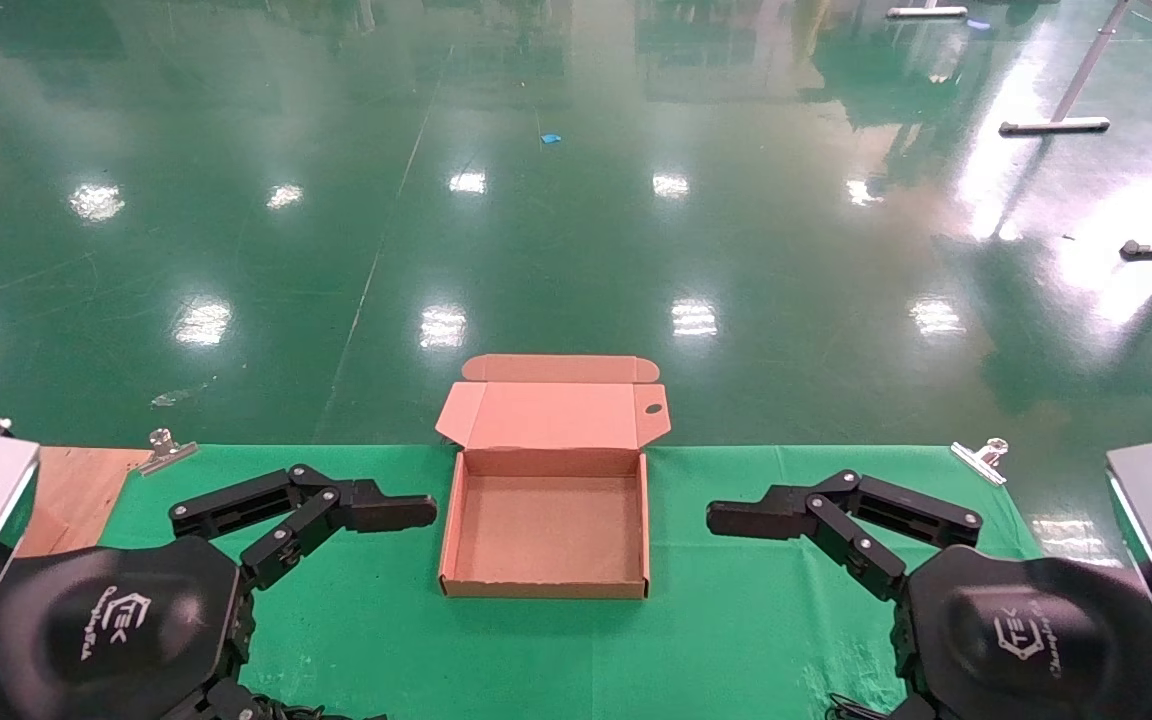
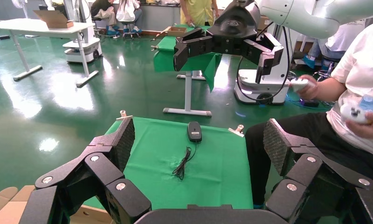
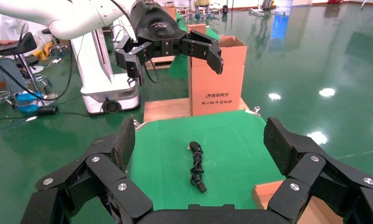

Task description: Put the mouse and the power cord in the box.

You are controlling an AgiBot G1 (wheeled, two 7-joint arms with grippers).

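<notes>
The box (image 1: 546, 588) lies open at the middle of the green cloth, nothing in it, its lid (image 1: 551, 415) folded back. My left gripper (image 1: 416, 512) hovers just left of the box and my right gripper (image 1: 726, 520) just right of it, both open and holding nothing. The mouse (image 2: 194, 131) itself shows only in the left wrist view, resting on the cloth beyond the open left gripper (image 2: 198, 139), its thin cable trailing from it. The power cord (image 3: 196, 167), a twisted bundle, lies on the cloth beyond the open right gripper (image 3: 201, 139). Only part of each cord shows in the head view.
Metal clips (image 1: 981, 458) (image 1: 164, 447) pin the cloth at the table's far corners. A wooden board (image 1: 76, 490) lies at the far left. A tall cardboard carton (image 3: 217, 79) stands off the table's left end. A seated person (image 2: 352, 102) holds controllers beyond the right end.
</notes>
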